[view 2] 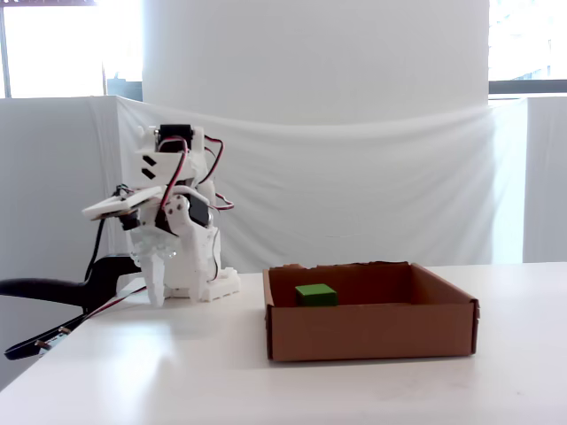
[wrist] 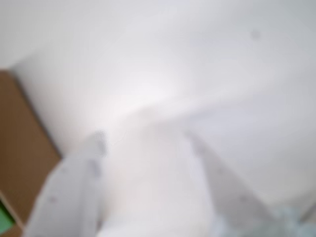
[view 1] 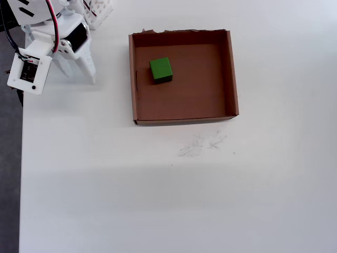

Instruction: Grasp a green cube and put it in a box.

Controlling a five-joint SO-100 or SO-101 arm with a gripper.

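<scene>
- Presently, the green cube (view 1: 160, 69) rests on the floor of the box (view 1: 231, 74), in the left half as the overhead view shows it, nearer the torn far wall than the near wall and close to, but not touching, the left wall.
- From the fixed view, the green cube (view 2: 315, 295) shows above the front wall of the box (view 2: 372, 332), sitting flat and upright.
- Box: a shallow brown cardboard tray, square, standing on the white worktop (view 1: 158, 200); its far edge is ragged in the overhead view.
- Arm: white, folded back at the upper left corner of the overhead view, well apart from the box, with red and black wiring visible.
- Tool (view 1: 79, 69): pointing down at the worktop beside the arm's base, its two white fingers set apart with a clear gap between the tips, and nothing held between them.
- Wrist view: heavily blurred; two pale fingers (wrist: 69, 197) rise from the bottom edge over white worktop, with a brown strip of the box (wrist: 19, 158) at the left edge and a sliver of green in the lower left corner.
- Faint scuff marks (view 1: 202, 143) lie on the worktop just in front of the box.
</scene>
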